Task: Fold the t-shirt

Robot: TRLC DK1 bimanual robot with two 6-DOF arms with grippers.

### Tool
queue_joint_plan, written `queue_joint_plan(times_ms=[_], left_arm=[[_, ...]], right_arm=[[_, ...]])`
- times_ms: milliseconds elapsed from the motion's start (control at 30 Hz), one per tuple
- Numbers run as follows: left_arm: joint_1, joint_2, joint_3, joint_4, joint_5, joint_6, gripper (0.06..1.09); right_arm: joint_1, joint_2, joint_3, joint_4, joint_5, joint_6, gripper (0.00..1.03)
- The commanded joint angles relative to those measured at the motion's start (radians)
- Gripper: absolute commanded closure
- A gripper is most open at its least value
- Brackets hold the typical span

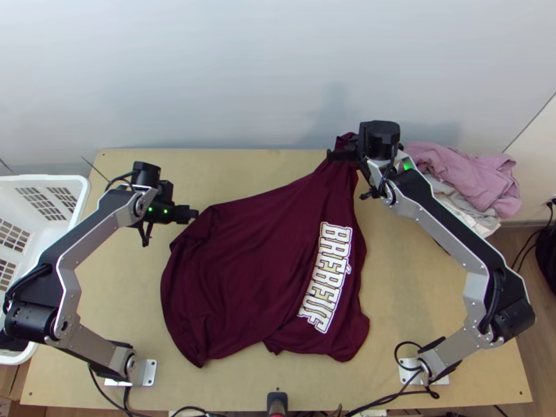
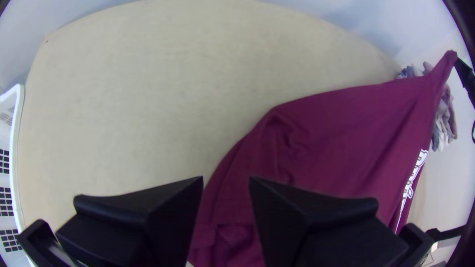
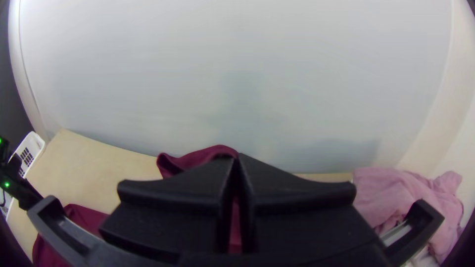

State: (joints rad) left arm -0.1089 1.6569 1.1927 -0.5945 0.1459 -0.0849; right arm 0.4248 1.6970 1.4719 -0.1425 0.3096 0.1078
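- Toward the near edge of the tabletop (image 1: 229,389), most of the t-shirt (image 1: 243,271) lies loosely spread and rumpled; no neat fold is made, so smoothing and all the folding seem left to do.
- Farther up, toward the left edge, the left gripper (image 2: 226,179) is empty, fingers parted, by the t-shirt's side.
- Close to the far edge, the right gripper (image 3: 236,157) is clenched on a gathered end of the t-shirt.

Maroon t-shirt (image 1: 250,257) (w/ white lettering (image 1: 325,278)) spread, rumpled on tbl (image 1: 125,313); far corner lifted.
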Motion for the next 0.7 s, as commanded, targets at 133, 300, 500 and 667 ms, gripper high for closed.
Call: queue_joint_plan(times_ms=[133, 300, 500, 667], left_arm=[[-0.037, -0.023, -0.065, -0.018, 0.006, 0.013, 0.51], [-0.052, -0.019, -0.094, -0.016, 0.006, 0.017, 0.51], [-0.06, -0.002, -0.107, 0.01, 0.004, 0.013, 0.51], [-0.058, 0.017, -0.099, 0.033, 0.003, 0.014, 0.51]], right_arm=[[0.0, 0.0, 0.002, 0.001, 0.002, -0.002, 1.0], [0.002, 0.0, 0.001, 0.001, 0.002, -0.002, 1.0], [0.0, -0.005, 0.001, -0.005, 0.002, -0.002, 1.0], [0.0, -0.007, 0.001, -0.006, 0.002, -0.005, 1.0]])
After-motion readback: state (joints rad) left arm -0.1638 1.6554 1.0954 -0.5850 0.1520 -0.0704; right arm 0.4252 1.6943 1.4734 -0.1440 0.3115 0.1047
